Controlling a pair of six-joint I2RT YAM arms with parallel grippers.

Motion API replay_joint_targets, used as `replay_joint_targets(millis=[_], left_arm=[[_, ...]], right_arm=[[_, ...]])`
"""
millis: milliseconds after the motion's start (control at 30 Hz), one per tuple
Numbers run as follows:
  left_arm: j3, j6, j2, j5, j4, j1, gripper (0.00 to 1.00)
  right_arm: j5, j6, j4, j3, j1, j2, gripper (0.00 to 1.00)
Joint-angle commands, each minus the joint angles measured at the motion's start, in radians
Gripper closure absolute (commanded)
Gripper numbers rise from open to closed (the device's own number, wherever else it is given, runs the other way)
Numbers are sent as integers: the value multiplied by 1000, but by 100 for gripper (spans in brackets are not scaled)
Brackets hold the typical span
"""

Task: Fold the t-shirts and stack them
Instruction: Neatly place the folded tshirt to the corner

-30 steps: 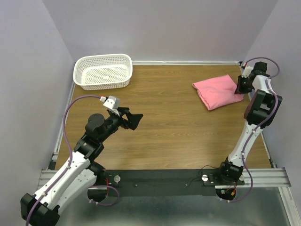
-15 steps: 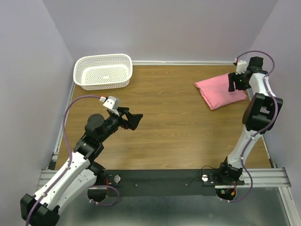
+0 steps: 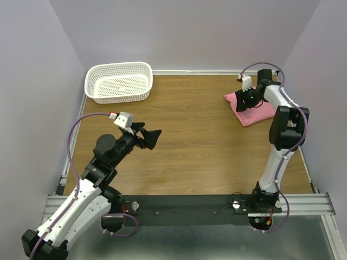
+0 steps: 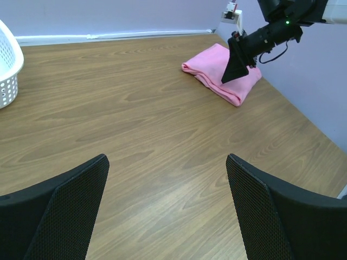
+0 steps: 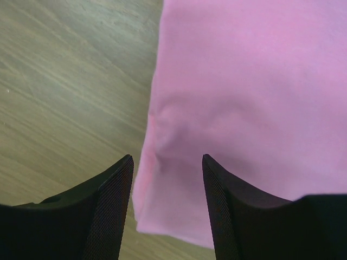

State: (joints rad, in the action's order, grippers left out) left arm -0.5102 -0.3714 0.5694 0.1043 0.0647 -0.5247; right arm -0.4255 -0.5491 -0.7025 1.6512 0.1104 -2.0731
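The salmon-pink t-shirt [image 3: 257, 111] lies folded in a small bundle on the wooden table [image 3: 206, 141] at the far right. It also shows in the left wrist view [image 4: 205, 71] and fills the right wrist view [image 5: 249, 81]. My right gripper [image 3: 242, 103] is open and points down over the bundle's left part, with its fingers astride the cloth edge [image 5: 167, 160]; nothing is held. It appears in the left wrist view [image 4: 234, 67] as well. My left gripper [image 3: 152, 138] is open and empty above the table's left middle [image 4: 166, 162], far from the shirt.
A white perforated basket [image 3: 119, 81] stands at the far left corner, its rim in the left wrist view [image 4: 8, 65]. Purple walls close in the table at the back and both sides. A black rail [image 3: 184, 208] runs along the near edge.
My right gripper has swung left from the bundle's right edge to its left part. The shirt has stayed folded and hardly shifted. The left arm moved slightly.
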Motion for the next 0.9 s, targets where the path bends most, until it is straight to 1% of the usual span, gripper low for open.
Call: replay_joint_targets(millis=[0, 200, 233, 267, 333, 367, 467, 500, 533, 567, 633, 767, 800, 867], left_arm=[[-13, 11, 10, -25, -6, 3, 4], [-11, 12, 15, -15, -6, 3, 3], [-11, 12, 14, -14, -5, 3, 4], [-11, 12, 15, -14, -5, 3, 4], [-11, 12, 17, -14, -5, 5, 4], [-11, 12, 18, -12, -3, 5, 4], [-11, 14, 21, -11, -3, 3, 3], [-11, 12, 21, -11, -3, 3, 3], [-11, 14, 21, -9, -3, 3, 4], [-11, 12, 21, -9, -3, 3, 4], [-13, 14, 24, -11, -3, 3, 3], [-16, 17, 32, -11, -6, 3, 4], [-17, 22, 35, -11, -8, 3, 4], [-21, 23, 41, -11, -9, 3, 4]], right_arm=[[73, 66, 41, 47, -67, -71, 39], [151, 118, 55, 70, -109, -148, 39], [168, 123, 72, 65, -109, -153, 40], [210, 129, 83, 52, -135, -153, 42], [257, 133, 113, 41, -144, -148, 49], [299, 138, 136, 39, -152, -148, 58], [361, 152, 185, 44, -158, -150, 74], [385, 164, 190, 51, -158, -160, 81], [398, 170, 192, 80, -158, -169, 86], [409, 178, 198, 94, -160, -177, 93], [419, 201, 204, 133, -158, -209, 99], [478, 271, 207, 281, -158, -297, 99], [491, 300, 209, 353, -156, -317, 99], [507, 324, 204, 435, -156, -386, 100]])
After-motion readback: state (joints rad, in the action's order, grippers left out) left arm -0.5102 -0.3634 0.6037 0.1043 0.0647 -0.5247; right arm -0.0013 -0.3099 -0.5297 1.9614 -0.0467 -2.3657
